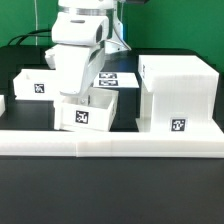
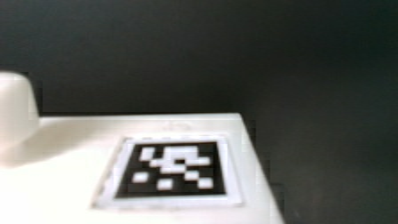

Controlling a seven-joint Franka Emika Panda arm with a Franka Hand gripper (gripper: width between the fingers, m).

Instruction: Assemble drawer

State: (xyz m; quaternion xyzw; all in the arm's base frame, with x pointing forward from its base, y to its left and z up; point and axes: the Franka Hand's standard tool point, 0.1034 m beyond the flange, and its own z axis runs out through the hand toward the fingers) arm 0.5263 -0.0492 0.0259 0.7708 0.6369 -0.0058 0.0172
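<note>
The drawer's large hollow shell (image 1: 175, 90) stands at the exterior view's right, with a tag on its front. A small flat white box (image 1: 85, 115) with a front tag sits in the middle, and a second small box (image 1: 35, 85) lies at the left. My gripper (image 1: 82, 95) hangs right over the middle box, its fingertips hidden behind the hand and the box rim. The wrist view shows mostly black table, with a white surface (image 2: 71, 150) with a black-and-white tag (image 2: 175, 170) at the lower left; no fingers are clear there.
A long low white border rail (image 1: 110, 140) runs along the front of the parts. The marker board (image 1: 118, 78) lies flat behind the middle box. The table is black (image 2: 302, 60).
</note>
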